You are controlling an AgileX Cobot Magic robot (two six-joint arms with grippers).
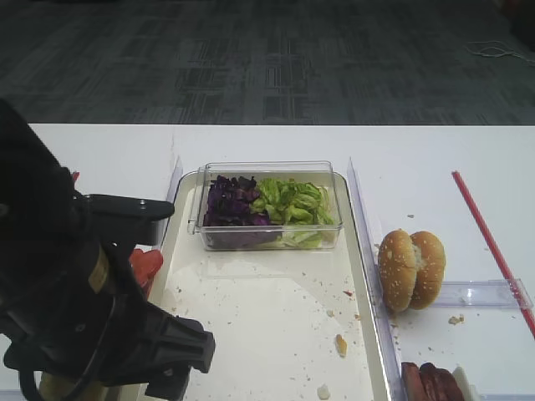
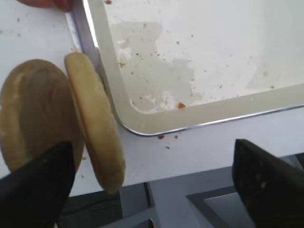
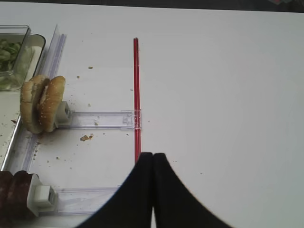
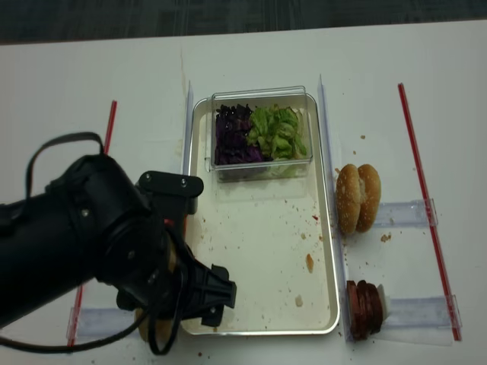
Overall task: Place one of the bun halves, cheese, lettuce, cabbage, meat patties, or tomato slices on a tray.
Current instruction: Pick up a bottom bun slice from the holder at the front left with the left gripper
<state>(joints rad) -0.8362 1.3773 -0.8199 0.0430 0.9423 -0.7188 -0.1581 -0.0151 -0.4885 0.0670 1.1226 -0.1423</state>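
The left hand [image 2: 147,190] hung wide open beside the upright bun halves [image 2: 97,123] just outside the tray's [image 2: 142,124] near corner — still to straddle one — while the right hand [image 3: 152,190] waited pressed closed, well off the tray.

Dark purple cabbage [image 4: 233,137] lies beside light green lettuce [image 4: 278,131] in a clear box [image 1: 266,205]. The silvery tray [image 4: 329,251] has a pale, crumb-speckled floor. Golden-brown bun halves [image 2: 92,118] show cream faces. Red strips [image 3: 137,95] cross the white worktop [image 3: 223,85]; the meat patties [image 4: 365,308] are reddish-brown.
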